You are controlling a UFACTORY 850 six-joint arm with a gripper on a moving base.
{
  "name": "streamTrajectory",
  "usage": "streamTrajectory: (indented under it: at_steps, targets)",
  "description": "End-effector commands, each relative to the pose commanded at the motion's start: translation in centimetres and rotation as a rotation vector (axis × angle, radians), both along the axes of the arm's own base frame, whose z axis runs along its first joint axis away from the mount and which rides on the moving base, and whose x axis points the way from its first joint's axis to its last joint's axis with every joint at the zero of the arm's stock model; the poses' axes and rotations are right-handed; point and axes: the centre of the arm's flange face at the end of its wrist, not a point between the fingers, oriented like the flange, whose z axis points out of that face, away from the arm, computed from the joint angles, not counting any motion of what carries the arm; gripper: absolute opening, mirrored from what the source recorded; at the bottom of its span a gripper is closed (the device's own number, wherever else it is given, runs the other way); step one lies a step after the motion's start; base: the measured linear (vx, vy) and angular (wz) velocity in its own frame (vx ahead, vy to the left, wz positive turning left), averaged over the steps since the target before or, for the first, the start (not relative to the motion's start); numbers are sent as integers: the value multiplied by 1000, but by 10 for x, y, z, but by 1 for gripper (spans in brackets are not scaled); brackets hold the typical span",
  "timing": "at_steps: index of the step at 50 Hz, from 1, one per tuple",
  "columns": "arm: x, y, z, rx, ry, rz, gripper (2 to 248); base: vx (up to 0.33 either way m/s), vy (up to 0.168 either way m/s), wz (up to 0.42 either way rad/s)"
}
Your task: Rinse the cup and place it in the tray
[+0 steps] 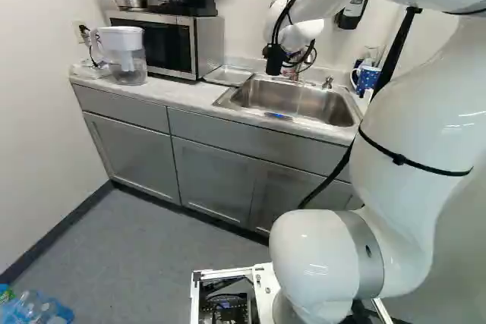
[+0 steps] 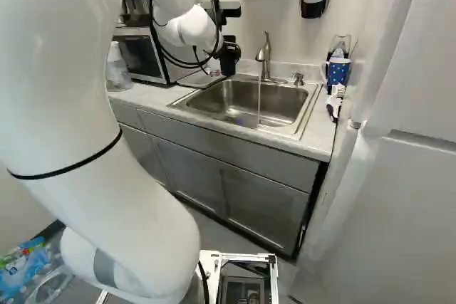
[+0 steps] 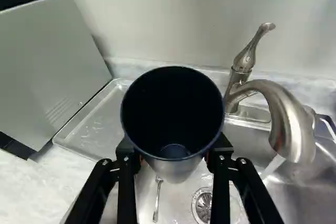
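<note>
My gripper (image 2: pixel 229 55) hangs over the far left part of the sink in the right base view; its fingers are hard to make out there. The wrist view shows the gripper (image 3: pixel 174 157) shut on the cup (image 3: pixel 173 169), a finger on each side. Dark inside and metallic outside, the cup has its open mouth towards the wrist camera. Beyond the cup, on the counter beside the sink, lies the shallow metal tray (image 3: pixel 93 132). Water runs from the faucet (image 3: pixel 286 114) into the sink (image 2: pixel 235 114), to one side of the cup.
A spoon (image 3: pixel 157 203) lies in the sink near the drain (image 3: pixel 203 205). The microwave (image 1: pixel 182 45) stands beside the tray, with a water pitcher (image 1: pixel 127 57) farther left. A blue dotted mug (image 2: pixel 338 71) stands right of the sink. A wall (image 2: pixel 388 40) bounds the counter's right end.
</note>
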Motion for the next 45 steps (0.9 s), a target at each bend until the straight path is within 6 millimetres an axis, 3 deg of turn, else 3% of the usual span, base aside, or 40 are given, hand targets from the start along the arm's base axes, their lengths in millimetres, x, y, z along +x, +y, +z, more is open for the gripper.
streamTrajectory:
  at_steps: [16,45]
  targets:
    - [3,2,0,0,0,4,126,0,0,0]
    - [46,36,-1,0,-7,70,126,0,0,0]
